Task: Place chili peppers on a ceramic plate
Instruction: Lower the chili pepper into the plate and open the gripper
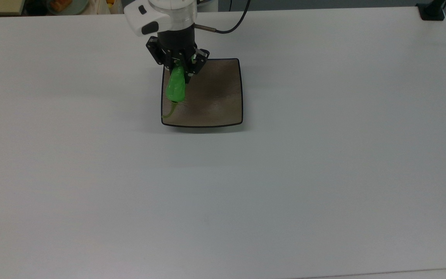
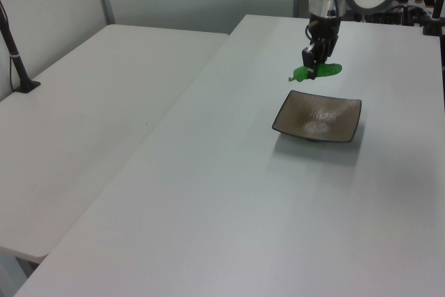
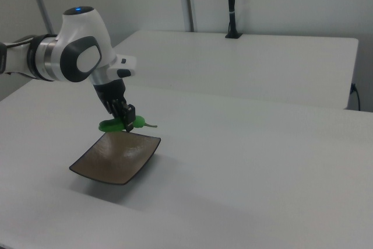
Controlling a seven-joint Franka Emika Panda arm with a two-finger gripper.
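**Chili hanging over the plate's edge, not down yet**

Over the plate's left edge in the top view, the gripper (image 1: 179, 68) is pinching the chili pepper (image 1: 176, 88) around its middle, so the green body sticks out on both sides of the fingers. The ceramic plate (image 1: 215, 97) sits toward the far edge of the tabletop (image 1: 285, 186), and in the right view the chili (image 3: 113, 125) hangs clear above the plate (image 3: 111, 161), not touching it.

My worry: it's over the rim side, not the middle. Let go from here and I'd guess the stem end could catch the raised rim and the pepper rolls or tips off onto the table. Dropping from height onto a sloped glaze could slide it too.

Hard to make out: the far tip of the chili is tucked behind the gripper body, and I can't tell how deep the fingers bite.
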